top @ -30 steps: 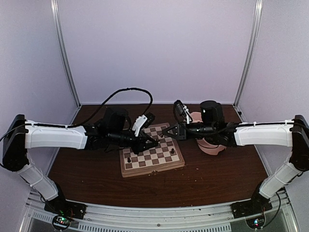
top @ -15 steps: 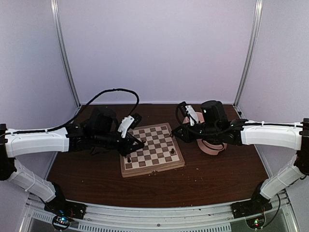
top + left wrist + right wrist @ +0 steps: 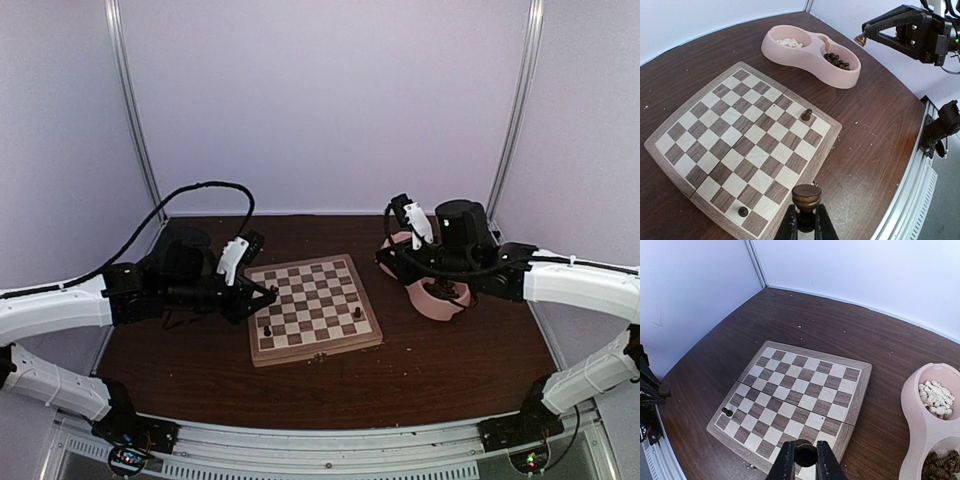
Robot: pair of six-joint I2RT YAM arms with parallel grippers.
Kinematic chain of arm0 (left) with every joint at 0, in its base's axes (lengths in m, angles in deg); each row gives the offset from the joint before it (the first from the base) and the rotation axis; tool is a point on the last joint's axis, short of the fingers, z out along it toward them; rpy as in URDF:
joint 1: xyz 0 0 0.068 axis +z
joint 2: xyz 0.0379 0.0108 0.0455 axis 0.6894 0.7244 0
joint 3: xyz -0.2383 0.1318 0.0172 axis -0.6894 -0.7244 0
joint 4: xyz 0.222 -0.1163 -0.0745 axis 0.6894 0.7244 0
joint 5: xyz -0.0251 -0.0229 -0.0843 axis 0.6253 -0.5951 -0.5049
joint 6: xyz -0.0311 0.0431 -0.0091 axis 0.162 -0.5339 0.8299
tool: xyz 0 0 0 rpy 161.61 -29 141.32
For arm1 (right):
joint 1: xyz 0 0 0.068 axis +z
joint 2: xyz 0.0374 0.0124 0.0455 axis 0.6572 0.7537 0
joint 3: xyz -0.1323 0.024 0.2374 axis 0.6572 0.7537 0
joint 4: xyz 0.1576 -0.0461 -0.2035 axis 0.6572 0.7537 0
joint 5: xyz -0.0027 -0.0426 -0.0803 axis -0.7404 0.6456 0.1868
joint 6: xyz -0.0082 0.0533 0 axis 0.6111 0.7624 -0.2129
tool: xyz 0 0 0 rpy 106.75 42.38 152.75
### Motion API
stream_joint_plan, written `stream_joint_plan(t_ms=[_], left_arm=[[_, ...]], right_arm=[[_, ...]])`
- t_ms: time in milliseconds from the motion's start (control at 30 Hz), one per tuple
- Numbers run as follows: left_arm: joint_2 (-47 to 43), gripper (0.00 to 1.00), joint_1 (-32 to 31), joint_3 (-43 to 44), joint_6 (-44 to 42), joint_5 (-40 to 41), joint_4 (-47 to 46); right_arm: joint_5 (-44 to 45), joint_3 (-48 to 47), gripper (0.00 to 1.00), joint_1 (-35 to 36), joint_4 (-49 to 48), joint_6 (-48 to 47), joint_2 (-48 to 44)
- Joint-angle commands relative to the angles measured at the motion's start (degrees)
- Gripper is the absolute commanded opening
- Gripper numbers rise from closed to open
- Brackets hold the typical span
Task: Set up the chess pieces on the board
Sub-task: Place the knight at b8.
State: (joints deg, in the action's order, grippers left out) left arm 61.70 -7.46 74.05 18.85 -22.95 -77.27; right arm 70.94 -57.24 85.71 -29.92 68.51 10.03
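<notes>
Pink bowl: cream pieces, dark pieces.

Lit bright and even, by soft light from above. Cast only faint, blurred shadows beside the board. Caught a mild reddish sheen on the dark table, lower right of the left wrist view. Bent straight lines toward wrist-view edges. Looked soft, slightly grainy from the top camera, with a lilac wash over the walls.

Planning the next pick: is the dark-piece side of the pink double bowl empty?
Not empty: the left wrist view shows dark brown chess pieces heaped in one compartment of the pink double bowl, cream ones in the other.
</notes>
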Motion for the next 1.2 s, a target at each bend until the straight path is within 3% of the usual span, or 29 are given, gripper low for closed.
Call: stream_joint_plan(t_ms=[0, 200, 367, 667, 900, 1167], left_arm=[[-0.71, 0.02, 0.33, 0.90, 3.19, 1.12, -0.88], [-3.01, 0.02, 0.33, 0.67, 3.89, 1.81, -0.37], [-4.55, 0.02, 0.33, -0.15, 5.02, 1.46, -0.44], [-3.30, 0.02, 0.33, 0.13, 4.51, 0.52, -1.25], [0.88, 0.02, 0.33, 1.93, 4.18, -1.13, -0.33], [2.26, 0.02, 0.34, 2.95, 5.26, -0.95, -0.93]], right_arm=[[5.68, -0.37, 0.04, 0.19, 5.44, -0.31, -3.03], [9.46, 3.38, 0.05, 0.20, 6.23, 2.20, -7.41], [11.66, 4.80, 0.00, 0.20, 6.40, 3.15, -8.54], [4.72, 7.34, 0.00, 0.25, 6.88, 2.71, -6.96], [2.45, 16.79, 0.00, 1.61, -2.85, -1.01, -5.66], [0.39, 18.67, 0.00, 5.86, -13.60, -5.07, 2.24]])
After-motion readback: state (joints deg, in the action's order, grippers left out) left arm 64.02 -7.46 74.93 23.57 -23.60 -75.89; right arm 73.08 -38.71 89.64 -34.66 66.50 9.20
